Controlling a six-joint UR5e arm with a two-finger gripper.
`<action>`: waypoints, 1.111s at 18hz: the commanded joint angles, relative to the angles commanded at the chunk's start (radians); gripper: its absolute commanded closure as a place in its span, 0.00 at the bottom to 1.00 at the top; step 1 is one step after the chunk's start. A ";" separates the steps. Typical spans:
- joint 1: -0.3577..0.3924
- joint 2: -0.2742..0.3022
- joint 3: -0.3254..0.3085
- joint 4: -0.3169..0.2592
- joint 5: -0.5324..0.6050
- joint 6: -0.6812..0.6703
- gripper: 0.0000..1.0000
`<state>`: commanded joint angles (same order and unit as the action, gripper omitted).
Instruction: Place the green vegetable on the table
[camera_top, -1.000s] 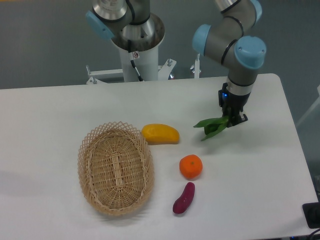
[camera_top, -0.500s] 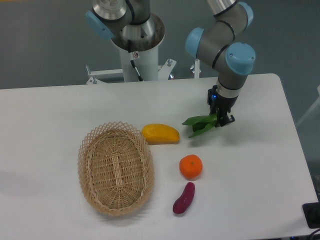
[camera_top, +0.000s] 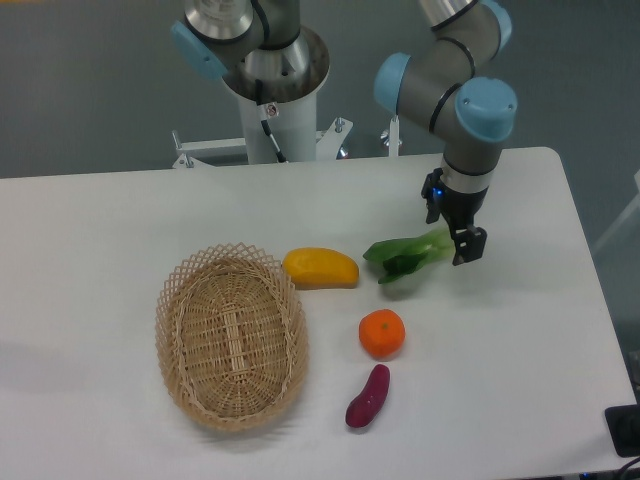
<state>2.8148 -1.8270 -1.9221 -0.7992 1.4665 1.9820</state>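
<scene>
Leafy dark-green toy vegetable (camera_top: 407, 256) lies on the white flat table (camera_top: 520, 340), right of the yellow fruit (camera_top: 321, 267); black two-finger gripper (camera_top: 458, 240) looks parted at its pale stem — only retreat left.

Single fixed camera, high front view over table (camera_top: 120, 215).

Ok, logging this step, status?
Gripper at green vegetable's stem end, grip unclear. Vegetable on table. Yellow fruit close beside.

Bare counter (camera_top: 530, 330) is lying right of the end effector (camera_top: 453, 235); yellow fruit (camera_top: 320, 268), orange (camera_top: 382, 333) and basket (camera_top: 231, 336) are crowding the left.
</scene>
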 joint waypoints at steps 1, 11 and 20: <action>0.000 0.011 0.012 0.000 -0.008 -0.009 0.00; 0.002 0.014 0.212 -0.024 -0.167 -0.198 0.00; 0.029 0.005 0.466 -0.353 -0.123 -0.138 0.00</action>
<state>2.8439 -1.8224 -1.4559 -1.1518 1.3437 1.8436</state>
